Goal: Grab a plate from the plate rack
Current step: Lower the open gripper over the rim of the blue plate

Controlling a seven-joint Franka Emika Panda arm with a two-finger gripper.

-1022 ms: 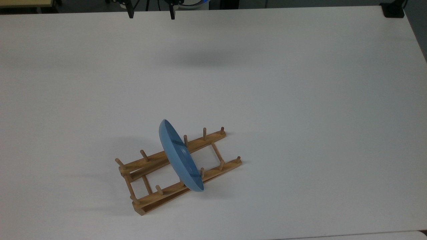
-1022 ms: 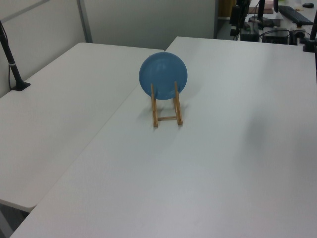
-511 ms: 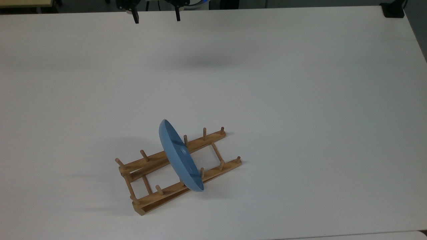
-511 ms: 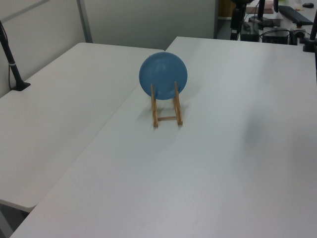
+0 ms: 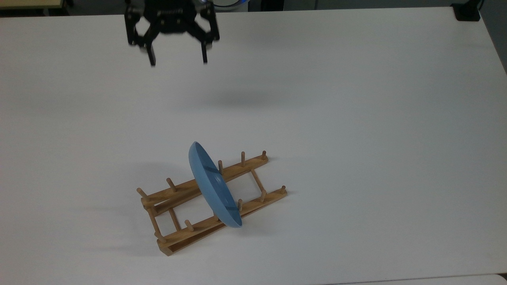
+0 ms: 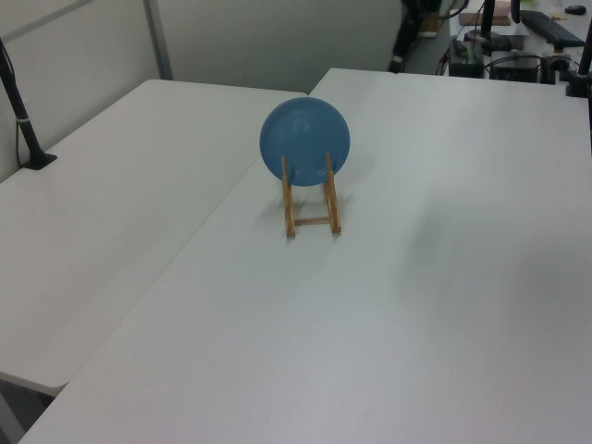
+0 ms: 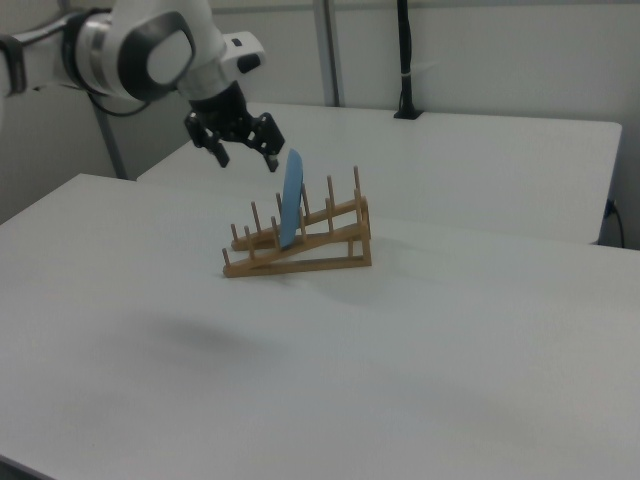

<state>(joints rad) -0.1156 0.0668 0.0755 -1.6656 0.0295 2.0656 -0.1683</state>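
Gripper [image 5: 177, 62] spread and empty, well above the table; plate [image 5: 214, 185] stands on edge in plate rack [image 5: 174, 237], toward the top view's bottom.

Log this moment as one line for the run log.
gripper: open, in air, apart from plate | plate: upright in rack | grasp: not yet

plate [image 5: 214, 186]: plain light blue
rack [image 5: 180, 231]: light-brown wood
gripper [image 5: 178, 62]: black
table [image 5: 356, 118]: white

Probably a lab: bare white tables [image 6: 305, 351], partition panels [image 7: 480, 50], a mounted robot arm [image 7: 140, 50].
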